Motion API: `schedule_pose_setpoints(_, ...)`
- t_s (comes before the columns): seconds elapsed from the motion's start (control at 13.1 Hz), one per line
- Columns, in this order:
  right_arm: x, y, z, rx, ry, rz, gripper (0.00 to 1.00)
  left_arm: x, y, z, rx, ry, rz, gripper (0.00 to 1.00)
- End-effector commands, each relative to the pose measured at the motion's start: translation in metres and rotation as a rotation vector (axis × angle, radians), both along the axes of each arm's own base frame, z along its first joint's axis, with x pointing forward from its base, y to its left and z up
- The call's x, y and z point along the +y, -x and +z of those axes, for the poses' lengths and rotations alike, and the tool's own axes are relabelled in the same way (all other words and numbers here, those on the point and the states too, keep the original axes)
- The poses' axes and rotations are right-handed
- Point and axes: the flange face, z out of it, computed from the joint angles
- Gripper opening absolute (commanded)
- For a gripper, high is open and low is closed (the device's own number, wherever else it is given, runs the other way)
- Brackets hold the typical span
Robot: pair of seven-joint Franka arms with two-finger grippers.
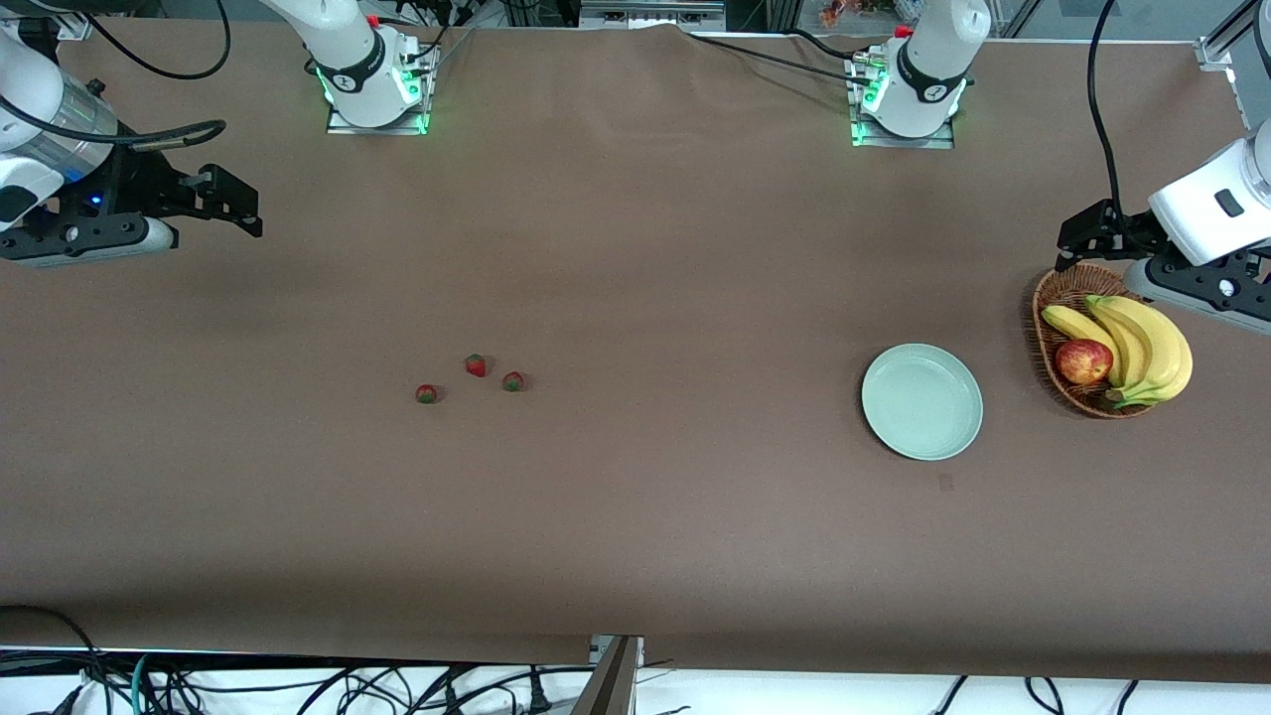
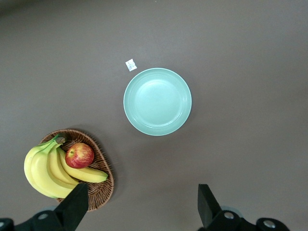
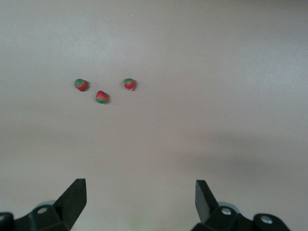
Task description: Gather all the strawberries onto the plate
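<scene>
Three small red strawberries with green tops lie close together on the brown table, toward the right arm's end: one [image 1: 426,394], one [image 1: 477,365] and one [image 1: 512,381]. The right wrist view shows all three [image 3: 81,84], [image 3: 101,96], [image 3: 129,84]. A pale mint-green plate [image 1: 921,401] [image 2: 157,101] sits bare toward the left arm's end. My right gripper [image 1: 238,207] [image 3: 140,190] hangs open and holds nothing, over the table's right-arm end, well away from the berries. My left gripper [image 1: 1070,248] [image 2: 142,192] is open too, nothing in it, above the basket's edge.
A brown wicker basket [image 1: 1051,298] [image 2: 103,185] beside the plate holds bananas [image 1: 1142,343] and a red-yellow apple [image 1: 1083,360]. A tiny white scrap [image 2: 131,64] lies on the cloth close to the plate. Both arm bases stand along the table's farthest edge from the front camera.
</scene>
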Motion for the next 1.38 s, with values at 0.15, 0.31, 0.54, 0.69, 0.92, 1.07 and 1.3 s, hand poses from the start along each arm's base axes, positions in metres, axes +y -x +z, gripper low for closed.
schedule_pose_setpoints(0.15,0.002,-0.004,-0.059,0.030,0.002,-0.004,1.00,0.003,0.000,0.005,0.004,-0.008,-0.017,1.00)
schedule_pose_setpoints(0.31,0.008,-0.007,-0.127,0.014,-0.004,-0.004,1.00,0.003,0.000,0.005,0.005,-0.008,-0.015,1.00)
schedule_pose_setpoints(0.54,0.030,-0.016,-0.232,-0.038,-0.005,-0.003,1.00,0.003,0.000,0.005,0.004,-0.008,-0.015,1.00)
schedule_pose_setpoints(0.69,0.052,-0.027,-0.286,-0.053,0.000,0.000,1.00,0.003,-0.001,0.004,0.005,-0.008,-0.018,1.00)
schedule_pose_setpoints(0.92,0.079,-0.034,-0.350,-0.102,-0.006,0.003,0.99,0.003,0.000,0.005,0.005,-0.007,-0.018,1.00)
schedule_pose_setpoints(1.07,0.089,-0.037,-0.368,-0.122,-0.015,0.012,0.99,0.003,0.000,0.005,0.004,-0.007,-0.020,1.00)
schedule_pose_setpoints(1.3,0.091,-0.044,-0.383,-0.122,-0.014,0.013,0.93,0.003,0.000,0.005,0.004,-0.007,-0.020,1.00)
